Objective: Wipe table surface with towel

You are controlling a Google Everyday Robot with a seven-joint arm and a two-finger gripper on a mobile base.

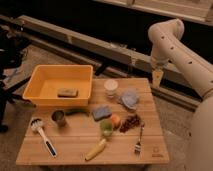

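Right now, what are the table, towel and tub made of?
Table: wood, light-brown planks, seams visible, matte. Towel: soft cloth, pale blue-grey, rumpled outline. Tub: probably plastic, smooth uniform yellow, moulded rim. Gripper hangs empty over the table's far edge, beyond the towel.

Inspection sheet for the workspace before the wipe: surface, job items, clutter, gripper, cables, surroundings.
Surface: wooden table, crowded; small logo at near right corner.
Job's things: towel lies bunched at far right, beside the white cup, nothing gripping it.
Clutter: yellow tub with a dark item inside; sponge, metal cup, brush, banana, fork, grapes, orange.
Gripper: gripper open and empty, hanging by the table's far right edge, beyond the towel.
Cables: nothing seen.
Surroundings: long rail behind the table; dark equipment at left.
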